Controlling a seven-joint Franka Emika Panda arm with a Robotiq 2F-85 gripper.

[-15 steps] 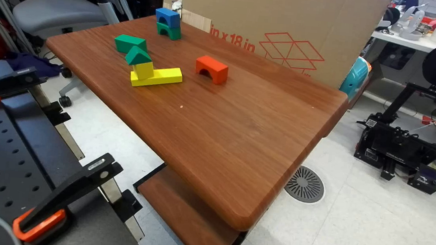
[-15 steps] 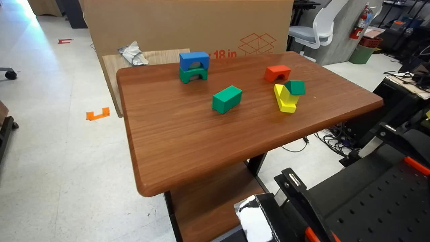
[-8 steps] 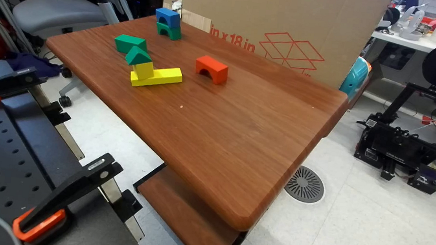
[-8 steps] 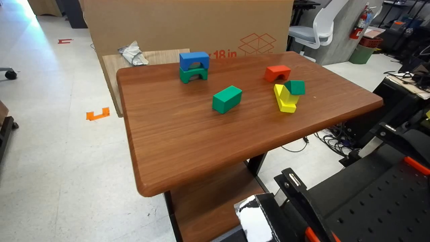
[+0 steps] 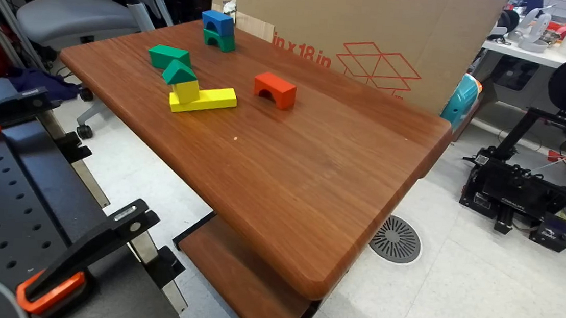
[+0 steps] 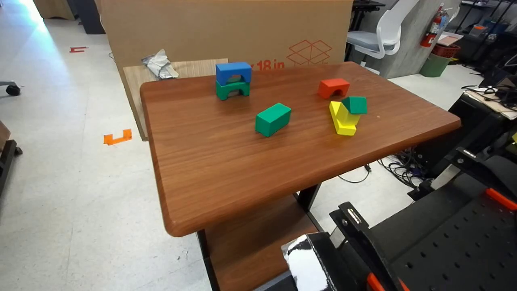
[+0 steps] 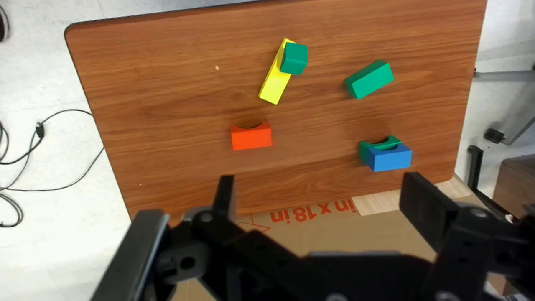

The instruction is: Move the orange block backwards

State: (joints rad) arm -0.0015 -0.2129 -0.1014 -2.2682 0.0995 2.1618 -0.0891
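Observation:
The orange block (image 5: 275, 89), a red-orange arch with a notch in its underside, stands on the brown table. It shows in both exterior views, also here (image 6: 333, 87). In the wrist view the orange block (image 7: 251, 138) lies left of the picture's middle, apart from the other blocks. My gripper (image 7: 319, 179) shows only in the wrist view, at the bottom of the picture. Its two black fingers are wide apart with nothing between them. It is not touching the orange block, which lies beyond the left fingertip in the picture. The arm is out of both exterior views.
On the table (image 5: 311, 182) are a yellow bar with a yellow and a green block on it (image 5: 206, 100), a green block (image 6: 273, 119), and a blue arch (image 6: 233, 72) on a green arch (image 6: 223, 92). A large cardboard box (image 6: 226, 32) stands along one table edge.

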